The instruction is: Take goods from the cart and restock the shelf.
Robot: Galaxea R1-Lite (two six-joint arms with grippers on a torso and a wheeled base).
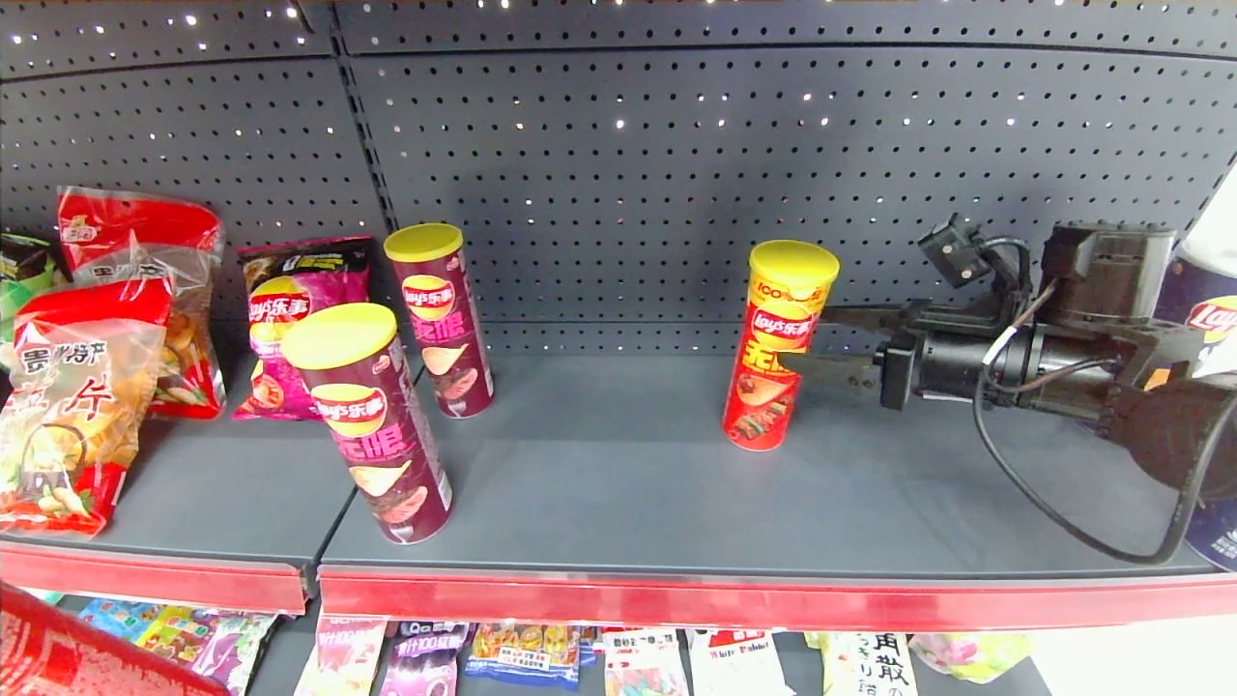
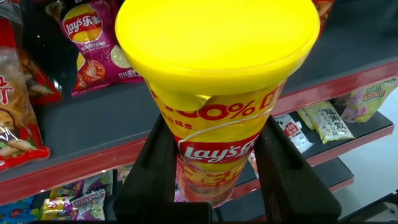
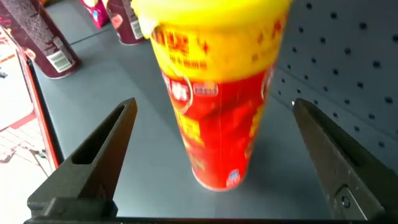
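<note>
As the right end effector [image 1: 802, 336] gapes wide around the red can [image 1: 773, 377] standing on the shelf [image 1: 618, 483], the grip is yet to come; next, move further in and close; left end effector [image 2: 214, 168] grips a second can [image 2: 214, 93].

Glossy printed can [image 1: 776, 353] with smooth plastic lid [image 1: 794, 261]; matt painted metal shelf [image 1: 618, 483]; shiny crinkled plastic bags [image 1: 72, 406].

At the head view's right edge a blue chip can [image 1: 1206, 311] is cut off, partly behind the right arm [image 1: 1063, 362]. The left claw [image 2: 214, 127] leaves visible the base of its yellow-lidded chip can [image 2: 217, 74].
</note>
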